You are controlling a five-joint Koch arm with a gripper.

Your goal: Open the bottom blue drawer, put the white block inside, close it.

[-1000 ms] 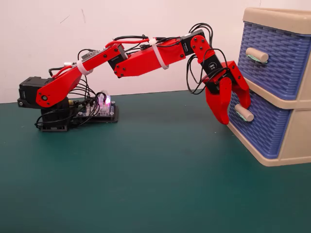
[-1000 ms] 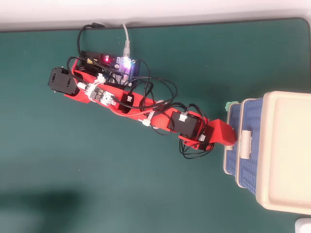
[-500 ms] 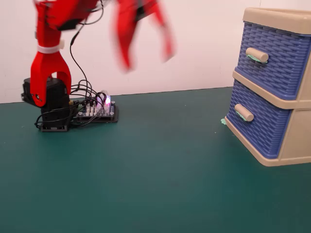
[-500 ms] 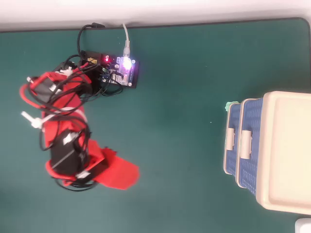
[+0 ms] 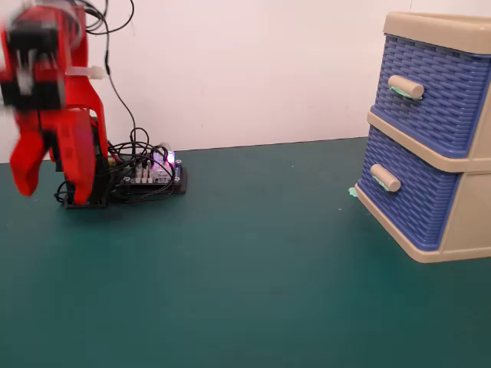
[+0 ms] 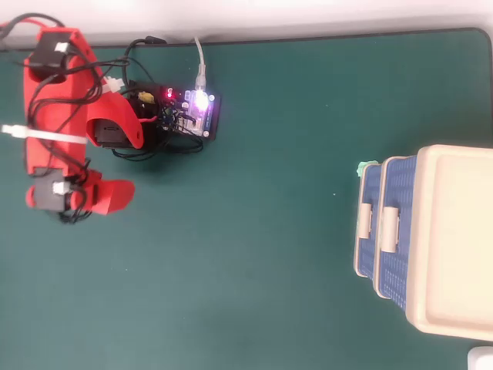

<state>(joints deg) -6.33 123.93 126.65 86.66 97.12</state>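
A wide stretch of bare green mat [image 6: 254, 254] lies open between the red arm [image 6: 58, 123] and the drawer unit [image 6: 439, 239], with nothing standing in it. Beside the arm's base, a circuit board [image 6: 196, 114] with tangled cables [image 5: 138, 157] crowds the back edge. Both drawer fronts [image 5: 418, 195] face the open mat, their handles unblocked.

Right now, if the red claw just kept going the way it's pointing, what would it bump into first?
The gripper hangs pointing down, so it would probably meet the bare green table first. Nothing seems to lie beneath it, though depth is hard to judge.
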